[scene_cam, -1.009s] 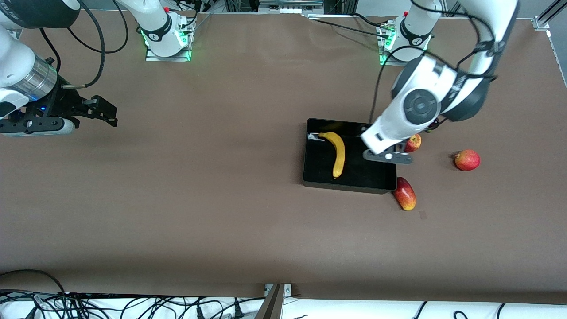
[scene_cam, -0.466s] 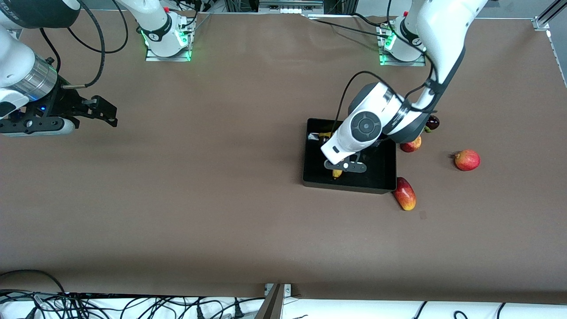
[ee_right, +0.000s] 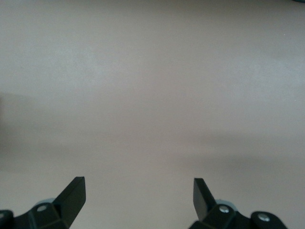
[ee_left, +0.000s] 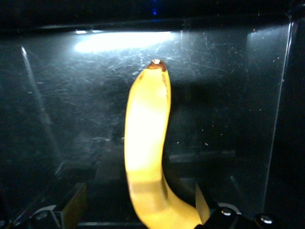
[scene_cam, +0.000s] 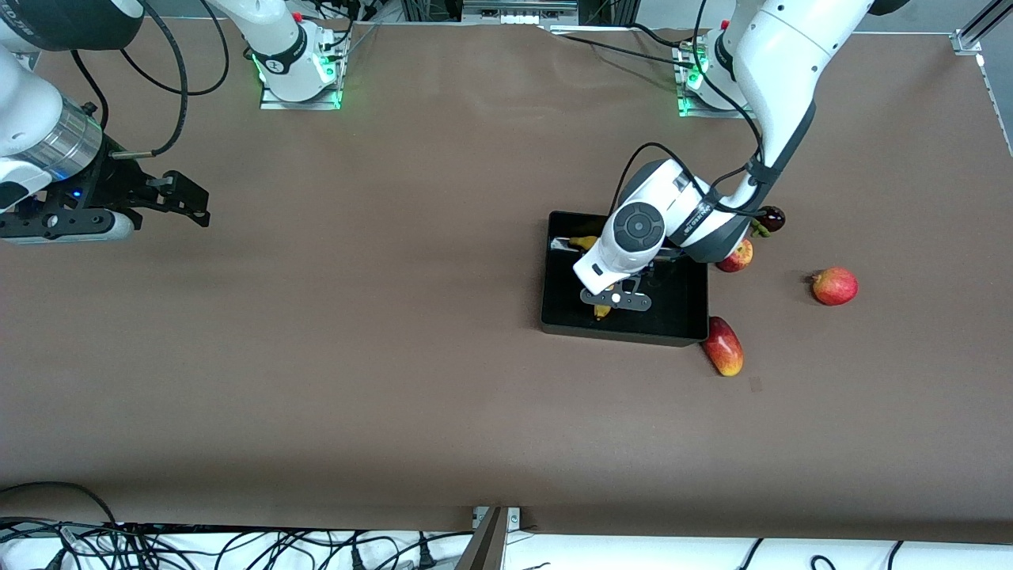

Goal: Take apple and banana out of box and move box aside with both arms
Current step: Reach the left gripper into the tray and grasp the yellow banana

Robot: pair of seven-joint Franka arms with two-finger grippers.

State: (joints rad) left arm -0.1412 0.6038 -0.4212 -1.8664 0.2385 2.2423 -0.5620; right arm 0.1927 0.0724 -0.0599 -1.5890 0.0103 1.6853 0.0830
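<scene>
The yellow banana (ee_left: 145, 143) lies in the black box (scene_cam: 681, 324); in the front view only its tips (scene_cam: 602, 311) show under the left arm. My left gripper (ee_left: 138, 195) is low inside the box, open, with one finger on each side of the banana's stem half; the banana lies close against one finger (ee_left: 202, 204). The small red apple (scene_cam: 740, 257) sits on the table beside the box, toward the left arm's end, partly hidden by the arm. My right gripper (scene_cam: 198, 202) is open and empty and waits over bare table at the right arm's end (ee_right: 138, 183).
An oblong red-yellow mango (scene_cam: 723, 347) lies at the box's near corner. A red fruit with a crown tip (scene_cam: 834, 286) sits closer to the left arm's end of the table. A small dark fruit (scene_cam: 772, 218) lies by the apple, farther from the camera.
My left gripper has swung from over the box's apple-side edge to over the banana and come down around it. The right arm has not moved.
</scene>
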